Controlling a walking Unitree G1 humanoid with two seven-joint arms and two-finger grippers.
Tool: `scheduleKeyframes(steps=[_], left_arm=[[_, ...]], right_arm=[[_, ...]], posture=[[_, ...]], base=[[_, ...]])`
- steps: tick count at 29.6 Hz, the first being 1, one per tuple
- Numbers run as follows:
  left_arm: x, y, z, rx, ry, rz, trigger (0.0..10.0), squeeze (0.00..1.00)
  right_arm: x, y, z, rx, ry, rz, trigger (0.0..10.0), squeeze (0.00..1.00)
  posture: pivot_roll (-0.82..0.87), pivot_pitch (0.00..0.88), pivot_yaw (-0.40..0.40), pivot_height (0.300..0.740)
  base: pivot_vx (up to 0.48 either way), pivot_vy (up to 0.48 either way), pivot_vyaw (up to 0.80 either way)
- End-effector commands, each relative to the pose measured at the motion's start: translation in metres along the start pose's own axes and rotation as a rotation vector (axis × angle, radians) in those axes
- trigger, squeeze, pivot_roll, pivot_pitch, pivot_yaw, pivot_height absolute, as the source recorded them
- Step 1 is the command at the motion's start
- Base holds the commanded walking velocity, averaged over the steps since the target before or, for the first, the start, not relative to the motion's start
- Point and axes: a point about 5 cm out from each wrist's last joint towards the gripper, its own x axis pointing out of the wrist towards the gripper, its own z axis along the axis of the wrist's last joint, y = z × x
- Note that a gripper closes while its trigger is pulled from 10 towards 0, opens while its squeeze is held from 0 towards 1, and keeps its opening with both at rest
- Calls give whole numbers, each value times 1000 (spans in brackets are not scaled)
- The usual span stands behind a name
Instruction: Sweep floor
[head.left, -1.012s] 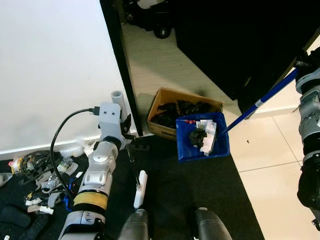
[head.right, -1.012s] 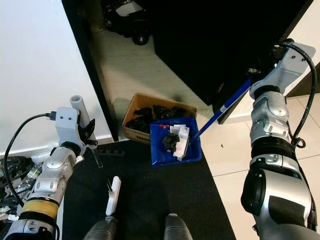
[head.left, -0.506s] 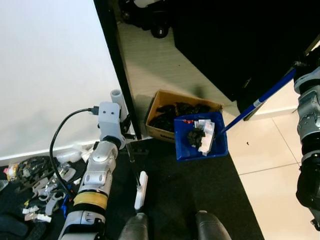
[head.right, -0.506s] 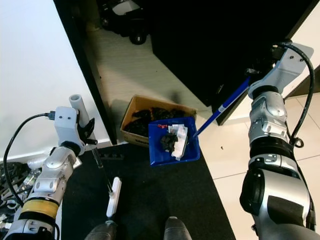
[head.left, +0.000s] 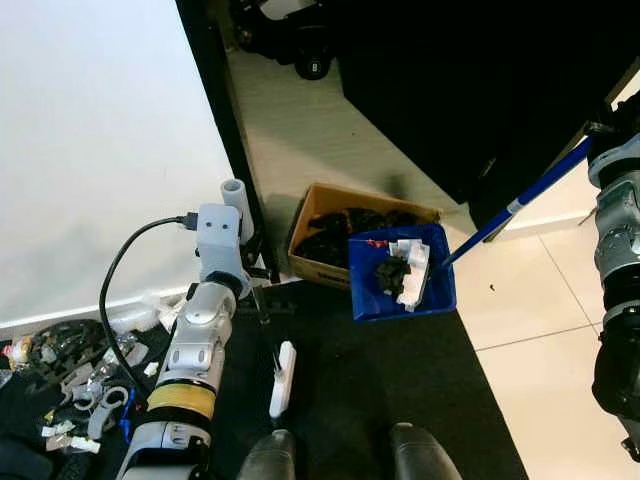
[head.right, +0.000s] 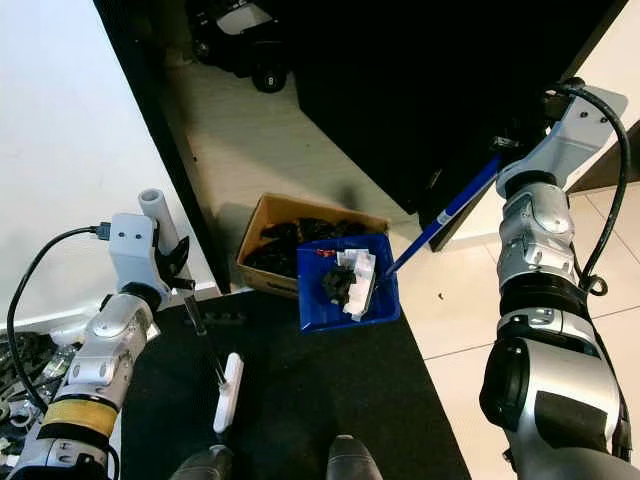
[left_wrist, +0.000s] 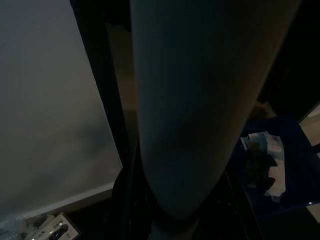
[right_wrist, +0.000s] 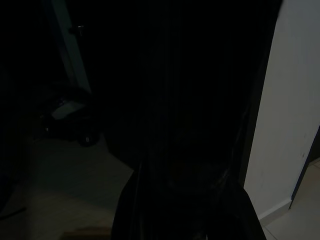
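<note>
A blue dustpan (head.left: 366, 300) hangs in the air on a long blue handle (head.left: 520, 200). It carries white paper scraps and black debris (head.left: 400, 270). It overlaps the front right corner of an open cardboard box (head.left: 318, 215) with dark rubbish inside. My right gripper (head.right: 506, 150), raised at the right edge, is shut on the top of that handle. My left gripper (head.left: 250, 265) is shut on a broom's grey handle (head.left: 234, 195). A thin dark rod runs down to the white brush head (head.left: 283, 378) on the black mat. In the left wrist view the grey handle (left_wrist: 200, 100) is close up.
A black mat (head.left: 400, 390) lies under my feet (head.left: 270, 455), with pale tiles (head.left: 545, 310) to the right. A white panel (head.left: 100, 150) with a black edge (head.left: 215, 110) stands on the left. Small clutter (head.left: 70, 380) lies at its foot. A dark cabinet (head.left: 480, 80) looms behind.
The whole picture has shifted a little, so the camera moved. Both arms keep their pose, and the dustpan still hangs by the box.
</note>
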Motion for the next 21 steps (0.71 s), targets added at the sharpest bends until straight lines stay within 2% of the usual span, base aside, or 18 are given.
scheduleKeyframes(steps=[1,21], left_arm=[[-1,-4,1,-6,-14,-11,10000,0],[0,-4,3,-16,-17,-11,10000,0]], right_arm=[[2,0,11,28,-59,-9,10000,0],[2,2,9,33,-57,-5,10000,0]], posture=[[-6,91,-6,740],[-4,89,-4,740]], base=[[360,0,0],[422,0,0]])
